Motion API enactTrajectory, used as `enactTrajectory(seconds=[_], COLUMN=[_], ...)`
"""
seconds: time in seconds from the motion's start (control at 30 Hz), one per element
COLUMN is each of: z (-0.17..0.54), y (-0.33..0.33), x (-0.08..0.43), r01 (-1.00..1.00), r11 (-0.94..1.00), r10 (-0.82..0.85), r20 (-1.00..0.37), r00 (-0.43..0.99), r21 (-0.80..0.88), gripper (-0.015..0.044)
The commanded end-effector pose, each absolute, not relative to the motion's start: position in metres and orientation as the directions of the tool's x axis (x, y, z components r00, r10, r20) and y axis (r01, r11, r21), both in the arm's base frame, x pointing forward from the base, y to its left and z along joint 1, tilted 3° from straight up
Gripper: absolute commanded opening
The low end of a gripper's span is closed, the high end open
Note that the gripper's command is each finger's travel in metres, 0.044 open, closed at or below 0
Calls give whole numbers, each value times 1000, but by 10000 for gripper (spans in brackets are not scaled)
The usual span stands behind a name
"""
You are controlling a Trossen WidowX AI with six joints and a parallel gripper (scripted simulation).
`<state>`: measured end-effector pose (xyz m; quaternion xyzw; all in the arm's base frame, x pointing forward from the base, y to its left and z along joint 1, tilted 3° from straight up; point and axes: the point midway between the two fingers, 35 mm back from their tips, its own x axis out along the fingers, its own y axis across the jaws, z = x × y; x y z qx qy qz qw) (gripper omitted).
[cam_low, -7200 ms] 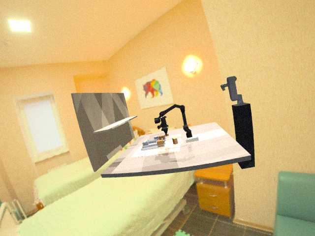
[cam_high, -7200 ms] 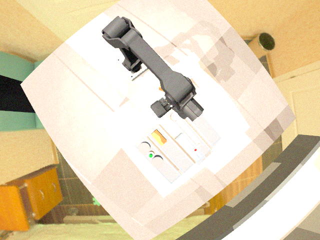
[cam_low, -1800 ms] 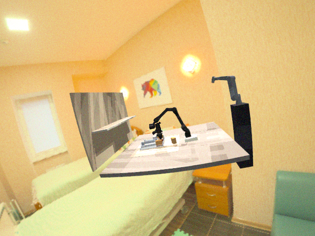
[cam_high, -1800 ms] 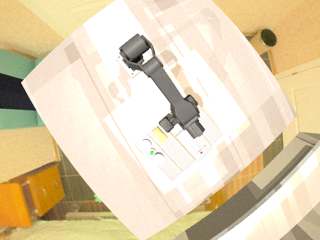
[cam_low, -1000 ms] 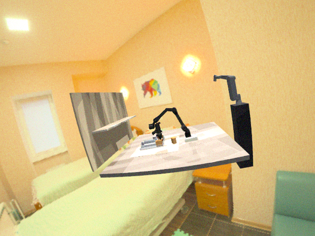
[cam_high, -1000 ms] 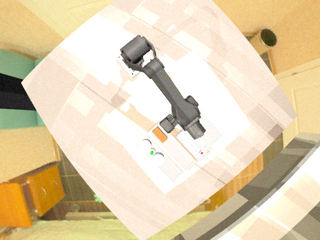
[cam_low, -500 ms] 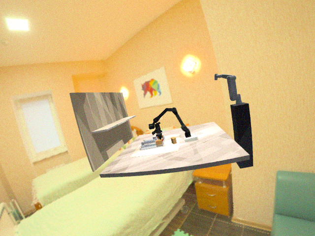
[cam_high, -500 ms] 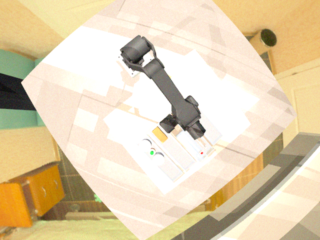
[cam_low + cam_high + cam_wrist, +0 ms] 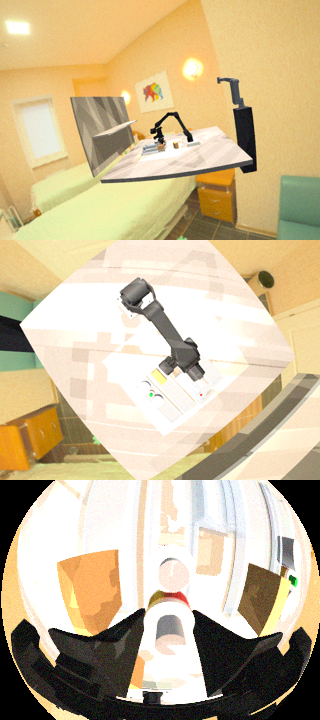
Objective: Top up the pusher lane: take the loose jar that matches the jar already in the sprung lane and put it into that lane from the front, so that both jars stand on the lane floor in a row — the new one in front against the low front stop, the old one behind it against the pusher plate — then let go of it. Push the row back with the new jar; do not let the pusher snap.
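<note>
My gripper (image 9: 169,613) (image 9: 161,142) is shut on a round jar (image 9: 169,635) with a white top; a yellow and red band shows at its far side in the wrist view. It is at the front end of the rack. A second jar (image 9: 173,574) with a pale round top stands just beyond it, in line, in the lane between two long dividers. The two jars look very close; whether they touch cannot be told. The held jar's base, the front stop and the pusher plate are hidden. In the top view the arm covers the fingers and the held jar.
An orange box (image 9: 92,590) is left of the gripper and a yellow-topped box (image 9: 282,602) (image 9: 158,376) right. Two white round lids (image 9: 144,386) and a green-topped item (image 9: 151,394) are in the outer lane. A brown cylinder (image 9: 176,145) stands between rack and arm base.
</note>
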<state>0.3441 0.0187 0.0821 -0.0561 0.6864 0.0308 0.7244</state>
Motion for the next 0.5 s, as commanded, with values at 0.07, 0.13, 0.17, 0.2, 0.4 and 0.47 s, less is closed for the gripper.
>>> enactTrajectory(seconds=[0.07, 0.13, 0.17, 0.2, 0.4, 0.47], z=[85, 85, 85, 85, 85, 85], y=[20, 20, 20, 20, 20, 20], x=[354, 354, 354, 354, 355, 355], r01=[-117, -117, -117, -117, -117, -117], r11=[992, 992, 992, 992, 992, 992], r10=[-30, -30, -30, -30, -30, -30], r20=[-996, -996, -996, -996, -996, -996], r00=[85, 85, 85, 85, 85, 85], r21=[-39, -39, -39, -39, -39, -39], gripper=[0, 0, 0, 0, 0, 0])
